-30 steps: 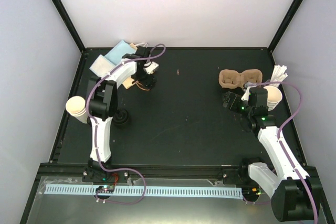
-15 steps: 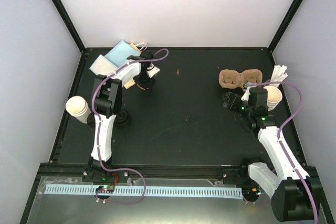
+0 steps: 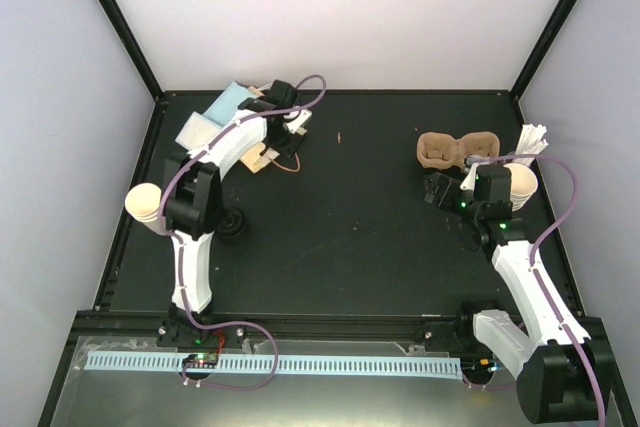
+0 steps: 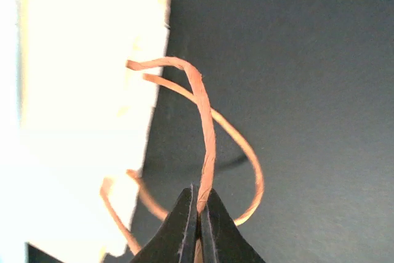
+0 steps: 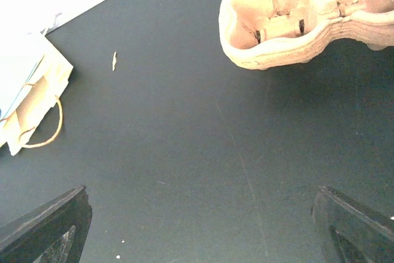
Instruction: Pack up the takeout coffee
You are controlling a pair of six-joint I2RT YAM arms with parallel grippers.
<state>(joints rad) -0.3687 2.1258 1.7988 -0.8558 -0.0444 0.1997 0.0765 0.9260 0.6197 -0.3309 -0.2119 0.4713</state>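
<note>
The left gripper (image 4: 198, 200) is clenched on the twisted paper handle (image 4: 207, 121) of the paper bag (image 4: 86, 90); the wrist view shows both fingers pressed together with the cord pinched between their tips. The bag lies flat, its mouth edge just left of the fingers, and a second handle loop curves free to their right. The right gripper (image 5: 202, 217) is released, with its fingers spread wide and nothing between them. It hovers above bare table with the pulp carrier (image 5: 289, 23) ahead of it and to the right. The takeout cup (image 3: 143, 204) is in neither gripper. In the overhead view it stands at the left margin of the table, well apart from the left fingers, back toward the arm bases and outboard of the left arm's elbow. A black lid (image 3: 232, 225) sits on the inner side of that elbow. The left arm is judged much the nearer of the two, since the right fingers are across the full table from the cup. The cup is small, cream-beige and round, with a pale top facing the camera. It appears upright, its long axis vertical, though the view is too small to confirm this. Judgement: packing depends on the bag being opened first, because cup and bag mouth are well apart.
</note>
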